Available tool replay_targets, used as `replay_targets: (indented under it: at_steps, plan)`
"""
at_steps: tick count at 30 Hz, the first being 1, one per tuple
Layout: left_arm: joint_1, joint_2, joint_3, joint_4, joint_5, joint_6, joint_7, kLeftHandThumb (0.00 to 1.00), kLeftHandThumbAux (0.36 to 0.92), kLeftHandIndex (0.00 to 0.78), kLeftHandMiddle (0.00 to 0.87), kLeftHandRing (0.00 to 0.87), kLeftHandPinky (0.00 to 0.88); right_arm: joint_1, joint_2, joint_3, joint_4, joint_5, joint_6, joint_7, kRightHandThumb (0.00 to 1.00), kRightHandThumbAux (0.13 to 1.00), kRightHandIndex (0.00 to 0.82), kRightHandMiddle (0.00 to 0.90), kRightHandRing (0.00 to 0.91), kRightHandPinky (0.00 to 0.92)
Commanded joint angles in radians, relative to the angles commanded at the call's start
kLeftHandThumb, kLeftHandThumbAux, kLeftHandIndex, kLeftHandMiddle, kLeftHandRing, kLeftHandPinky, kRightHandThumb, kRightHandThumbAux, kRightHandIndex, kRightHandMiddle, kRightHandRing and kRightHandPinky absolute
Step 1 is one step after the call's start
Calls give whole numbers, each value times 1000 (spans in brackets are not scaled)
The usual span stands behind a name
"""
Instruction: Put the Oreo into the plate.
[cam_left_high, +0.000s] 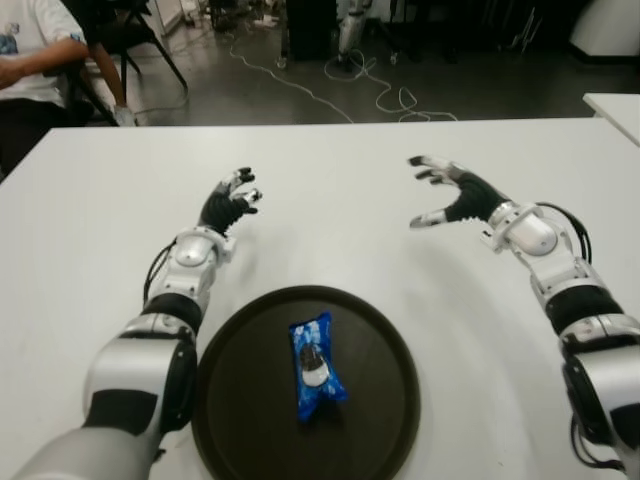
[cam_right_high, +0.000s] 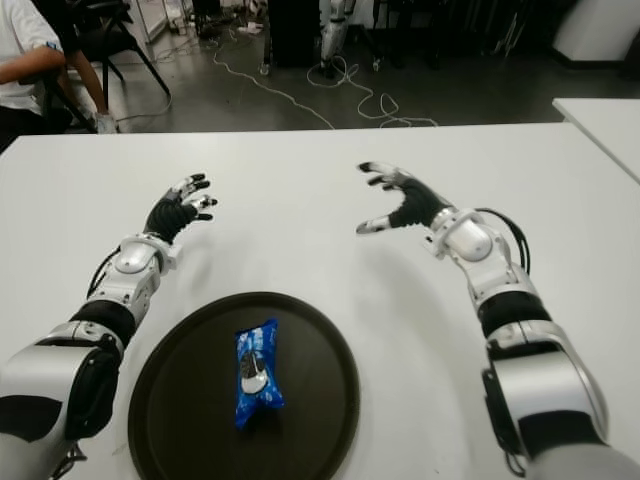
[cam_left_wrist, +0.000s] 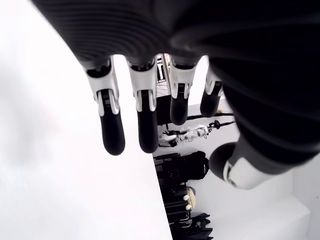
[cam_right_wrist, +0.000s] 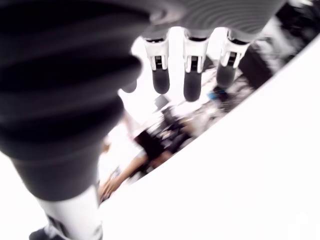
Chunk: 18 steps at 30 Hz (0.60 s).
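Oreo packet (cam_left_high: 315, 368), blue wrapper, lies flat inside the dark round plate (cam_left_high: 385, 420), roughly at its middle, long axis running near-to-far. Plate sits at the near edge of the white counter (cam_left_high: 330, 160), between the two arms.

Left hand (cam_left_high: 232, 200): above the counter, far-left of the plate, well apart from it. Fingers relaxed and extended in its wrist view; grasping nothing.

Right hand (cam_left_high: 450, 192): above the counter, far-right of the plate, also well apart. Fingers spread, thumb out; empty.

Neither hand touches the packet or the plate.

Judgement on progress: placement looks done, since the packet is fully within the rim and released. Nothing appears left to move; at most the arms could settle to a rest pose.

Background: a person (cam_left_high: 35, 50) seated at the far left beyond the counter; cables on the floor.
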Motion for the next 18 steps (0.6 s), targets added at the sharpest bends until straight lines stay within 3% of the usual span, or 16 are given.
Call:
replay_targets:
  at_steps: [3, 10, 18]
  plan:
    - [0, 1, -1, 0, 1, -2, -4, 190, 631, 46, 120, 221, 291, 1, 2, -22, 35, 10, 6, -14, 0, 708, 180, 233, 242, 252]
    - [-2, 2, 4, 2, -3, 5, -13, 213, 647, 43, 118, 223, 305, -21, 14, -92, 94, 43, 134, -71, 0, 623, 220, 296, 329, 358]
    - [-2, 3, 10, 6, -9, 9, -11, 222, 652, 47, 119, 234, 330, -49, 24, -171, 94, 101, 226, -60, 0, 611, 226, 324, 370, 401]
